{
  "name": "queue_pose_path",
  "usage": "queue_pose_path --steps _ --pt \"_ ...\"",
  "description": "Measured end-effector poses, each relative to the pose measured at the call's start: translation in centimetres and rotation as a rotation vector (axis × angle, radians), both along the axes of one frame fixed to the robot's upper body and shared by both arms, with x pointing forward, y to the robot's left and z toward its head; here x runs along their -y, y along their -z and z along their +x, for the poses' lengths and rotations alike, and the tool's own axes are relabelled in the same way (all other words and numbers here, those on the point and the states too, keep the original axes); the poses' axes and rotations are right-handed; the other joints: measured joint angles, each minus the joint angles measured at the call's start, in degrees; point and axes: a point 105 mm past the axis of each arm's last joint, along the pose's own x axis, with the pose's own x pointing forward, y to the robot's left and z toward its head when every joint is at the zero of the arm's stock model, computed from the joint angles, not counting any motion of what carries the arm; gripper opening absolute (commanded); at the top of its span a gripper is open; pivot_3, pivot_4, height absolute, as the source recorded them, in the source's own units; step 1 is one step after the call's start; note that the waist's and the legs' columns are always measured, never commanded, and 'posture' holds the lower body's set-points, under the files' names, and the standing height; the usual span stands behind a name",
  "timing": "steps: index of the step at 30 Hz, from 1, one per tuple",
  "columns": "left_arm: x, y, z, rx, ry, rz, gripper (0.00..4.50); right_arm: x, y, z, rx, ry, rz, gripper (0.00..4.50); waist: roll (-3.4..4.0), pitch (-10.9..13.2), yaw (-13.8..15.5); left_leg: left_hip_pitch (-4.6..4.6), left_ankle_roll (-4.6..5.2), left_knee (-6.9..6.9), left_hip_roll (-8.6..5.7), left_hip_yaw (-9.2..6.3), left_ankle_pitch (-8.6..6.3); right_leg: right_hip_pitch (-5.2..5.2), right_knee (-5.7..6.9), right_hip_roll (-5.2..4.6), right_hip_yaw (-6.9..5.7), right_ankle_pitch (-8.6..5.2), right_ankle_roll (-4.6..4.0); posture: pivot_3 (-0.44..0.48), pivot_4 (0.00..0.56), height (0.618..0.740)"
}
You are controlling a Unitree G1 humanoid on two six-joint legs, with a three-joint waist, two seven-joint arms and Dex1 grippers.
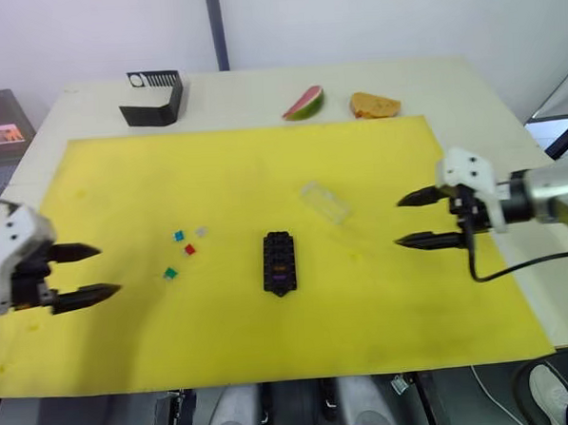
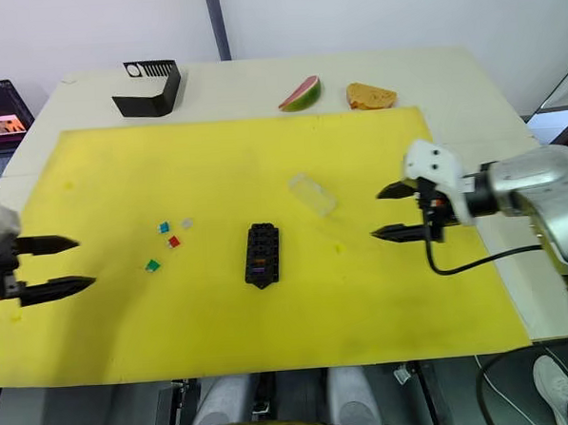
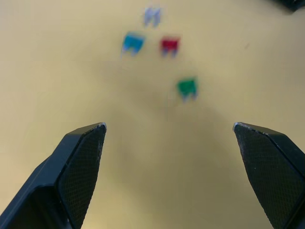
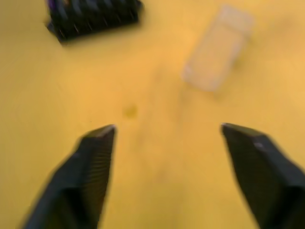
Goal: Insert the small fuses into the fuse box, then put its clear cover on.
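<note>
A pale worktop (image 1: 507, 96) carries a large yellow mat (image 1: 263, 175), seen from above and behind two robot arms.

The fuse box (image 1: 279, 262), a small black oblong block, lies near the mat's centre with its long side running from 12 to 6 o'clock. Two of its slots appear filled, one with an orange fuse (image 1: 280, 266) and one with a purple fuse (image 1: 280, 279) toward the 6 o'clock end. The other slots look empty, though they are too small to be sure.

At about 9 o'clock from the fuse box, well apart from it, four loose fuses lie in a small cluster on the mat: a teal fuse (image 1: 179, 236), a pale grey fuse (image 1: 201, 232), a red fuse (image 1: 190, 249) and a green fuse (image 1: 170, 273).

The clear cover (image 1: 325, 203), a nearly transparent rectangle, rests on the mat at about 1 o'clock from the fuse box, near it but not touching.

The left gripper (image 1: 85, 274) hovers at the mat's 9 o'clock edge, fingers apart and holding nothing, aimed toward the loose fuses. The right gripper (image 1: 413, 220) hovers at 3 o'clock, fingers apart and empty, pointing toward the cover and box.

Judging by this layout, the task is partly done: about two fuses seated, four left to insert, and the cover not yet fitted.

At the worktop's 12 o'clock edge sit a black bracket (image 1: 152, 98), a watermelon slice (image 1: 303, 104) and a piece of bread (image 1: 374, 104).
</note>
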Motion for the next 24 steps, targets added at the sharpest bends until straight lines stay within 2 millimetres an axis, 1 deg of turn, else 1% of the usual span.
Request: queue_pose_path --steps 2,3,5,9,13,17,20,22,24 --pt "-2.0 0.2 -0.7 -0.006 -0.067 0.021 4.5 2.5 -0.5 -0.1 0.015 0.086 -0.023 4.46 0.01 0.01 0.16 -0.01 0.01 0.0 0.0 0.01 -0.01 0.01 -0.02 -0.02 0.0 -0.05 -0.08 0.0 0.15 0.74" --pt "-2.7 0.1 -1.0 -0.002 -0.091 0.025 4.5 3.2 -0.7 -0.3 0.021 0.11 -0.029 4.46 0.01 0.0 0.17 0.0 0.0 0.0 0.0 0.01 -0.01 0.02 -0.02 -0.03 0.0 -0.06 -0.11 0.0 0.15 0.74" --pt "-3.7 -0.1 -1.2 0.011 -0.117 0.039 4.5 4.0 -0.7 -0.7 0.026 0.132 -0.03 4.46 0.0 0.0 0.14 0.02 -0.01 0.0 0.01 0.01 -0.01 0.04 -0.01 -0.03 0.01 -0.07 -0.12 0.0 0.15 0.74" --pt "-5.3 0.0 -1.6 0.015 -0.156 0.08 4.5 4.6 0.5 -1.1 -0.005 0.155 -0.042 4.46 0.1 0.04 0.02 0.01 -0.01 -0.02 0.01 0.02 -0.01 0.01 -0.01 -0.04 0.02 -0.06 -0.11 0.0 0.15 0.74" --pt "-5.5 0.0 -1.6 0.023 -0.155 0.092 4.5 4.6 0.2 -0.9 0.009 0.156 -0.043 4.46 0.14 0.05 -0.04 0.01 -0.02 -0.04 0.02 0.02 -0.01 -0.01 -0.01 -0.04 0.02 -0.05 -0.1 0.0 0.15 0.74" --pt "-5.2 0.1 -1.4 0.04 -0.148 0.091 4.5 4.1 -1.1 -0.2 0.06 0.145 -0.049 4.46 0.17 0.06 -0.05 0.0 -0.02 -0.04 0.02 0.02 -0.01 -0.02 -0.01 -0.04 0.02 -0.05 -0.09 0.0 0.15 0.74" --pt "-4.3 0.4 -0.9 0.041 -0.118 0.082 4.5 3.0 -1.5 0.4 0.083 0.115 -0.032 4.46 0.16 0.05 -0.05 0.01 -0.02 -0.04 0.02 0.02 -0.01 -0.01 -0.01 -0.04 0.02 -0.04 -0.08 0.0 0.15 0.74" --pt "-3.1 0.4 -0.2 0.058 -0.09 0.045 4.5 1.2 -1.9 1.4 0.123 0.08 0.021 4.46 0.16 0.05 -0.05 0.01 -0.03 -0.01 0.02 0.02 -0.01 0.0 0.02 -0.04 0.02 0.01 0.01 0.0 0.15 0.74" --pt "-0.9 -0.1 1.1 0.101 -0.041 -0.047 4.5 -1.7 -2.6 2.6 0.175 0.023 0.095 4.46 0.16 0.04 -0.07 -0.02 -0.05 0.03 0.02 0.02 0.01 -0.06 0.09 -0.04 0.02 0.04 0.05 0.0 0.15 0.74"
